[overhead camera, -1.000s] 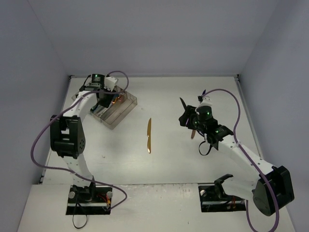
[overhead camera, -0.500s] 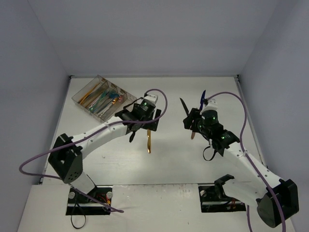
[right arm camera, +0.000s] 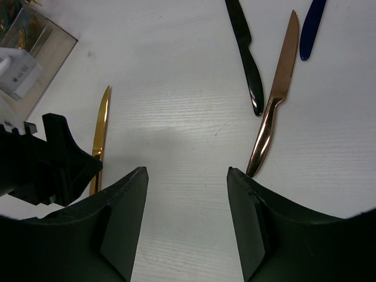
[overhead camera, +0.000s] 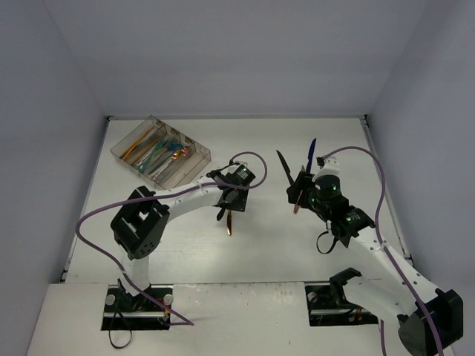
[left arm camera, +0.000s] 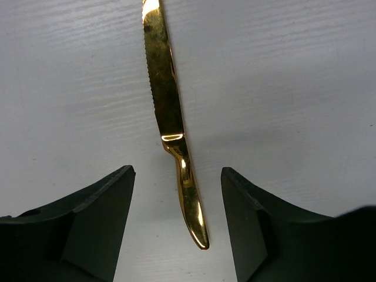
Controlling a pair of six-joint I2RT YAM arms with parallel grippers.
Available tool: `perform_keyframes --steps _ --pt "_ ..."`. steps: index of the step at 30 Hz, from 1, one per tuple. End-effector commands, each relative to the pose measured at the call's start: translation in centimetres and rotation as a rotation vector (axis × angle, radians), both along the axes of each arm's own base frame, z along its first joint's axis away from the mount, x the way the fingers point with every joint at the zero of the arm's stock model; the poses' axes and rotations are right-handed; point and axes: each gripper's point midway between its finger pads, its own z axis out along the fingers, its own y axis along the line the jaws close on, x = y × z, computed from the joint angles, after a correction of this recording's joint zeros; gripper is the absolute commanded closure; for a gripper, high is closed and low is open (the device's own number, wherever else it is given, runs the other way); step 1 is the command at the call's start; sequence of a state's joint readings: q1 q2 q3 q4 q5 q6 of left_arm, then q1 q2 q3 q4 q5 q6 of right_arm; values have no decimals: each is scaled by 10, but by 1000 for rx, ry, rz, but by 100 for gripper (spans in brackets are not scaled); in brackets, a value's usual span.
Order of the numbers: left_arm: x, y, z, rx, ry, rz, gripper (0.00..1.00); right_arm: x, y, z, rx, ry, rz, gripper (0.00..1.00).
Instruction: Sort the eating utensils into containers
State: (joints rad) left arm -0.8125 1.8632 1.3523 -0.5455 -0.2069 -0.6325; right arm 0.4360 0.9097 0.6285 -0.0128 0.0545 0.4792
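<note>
— Checked the left gripper (left arm camera: 176, 188)?
— Found it spread wide and empty, low over the white table (left arm camera: 305, 88). Saw the gold knife (left arm camera: 166, 100) lying flat, handle between the two fingers, touching neither, blade pointing out past the tips.
— And the right gripper (right arm camera: 187, 176)?
— Parted too, holding nothing, only bare table between the fingers. Spotted the copper knife (right arm camera: 276, 97) with its handle end close to one fingertip, the black knife (right arm camera: 248, 59) beside it, the blue knife (right arm camera: 311, 23) farther out.
— Located the clear divided tray (overhead camera: 194, 167)?
— Well beyond both sets of fingers, with several utensils (overhead camera: 159, 148) inside.
</note>
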Motion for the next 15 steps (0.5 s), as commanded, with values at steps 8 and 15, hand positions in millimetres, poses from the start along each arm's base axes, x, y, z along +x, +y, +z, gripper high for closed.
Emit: perform_keyframes --steps 8,15 --pt "-9 -19 -6 -59 83 38 53 3 -8 11 -6 -61 -22 46" --pt "-8 -16 -13 -27 109 41 57 3 -9 11 -8 -62 -24 46"
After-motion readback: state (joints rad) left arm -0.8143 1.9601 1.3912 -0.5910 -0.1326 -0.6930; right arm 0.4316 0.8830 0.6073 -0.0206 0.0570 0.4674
